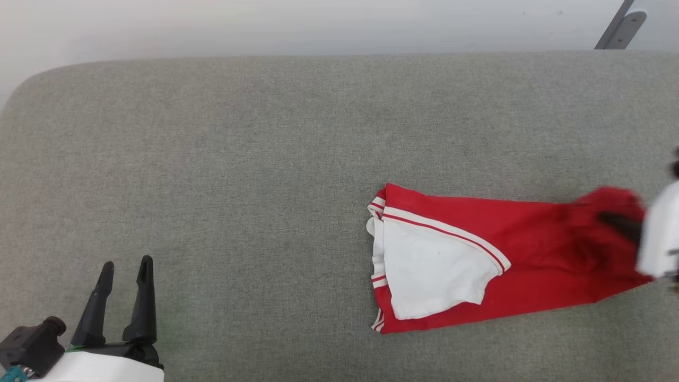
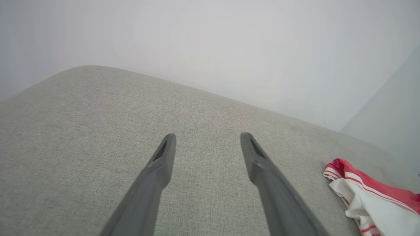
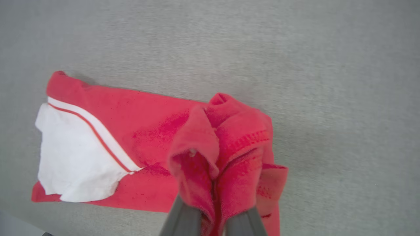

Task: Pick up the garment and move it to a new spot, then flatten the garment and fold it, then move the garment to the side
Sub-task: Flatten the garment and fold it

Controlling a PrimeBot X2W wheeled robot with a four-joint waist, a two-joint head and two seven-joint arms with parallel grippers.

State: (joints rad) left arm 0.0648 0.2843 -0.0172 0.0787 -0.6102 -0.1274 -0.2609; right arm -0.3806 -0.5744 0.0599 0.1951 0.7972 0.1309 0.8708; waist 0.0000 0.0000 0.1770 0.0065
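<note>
Table (image 1: 212,159) first: a grey fabric-covered top that takes up most of what we see from the head, with the garment (image 1: 530,249) lying on its right half as a folded band whose long axis runs left to right across our front. Our right fingers (image 3: 182,218) are pressed together on the bunched red end of that band, at its far right, so the rest of the cloth trails away from them toward the middle of the table; the pinched end looks lifted and gathered, while the other end lies flat. Our left fingers (image 1: 142,297) stand spread and hold nothing, low at the near left and well apart from the cloth, so we judge the right arm the one to fold the lifted end leftward over the rest of the band. The garment is bright red and soft; a white sleeve (image 1: 429,265) is folded over its left end, edged by double white stripes (image 1: 451,231), and a stitched hem (image 3: 242,142) shows in the bunch
</note>
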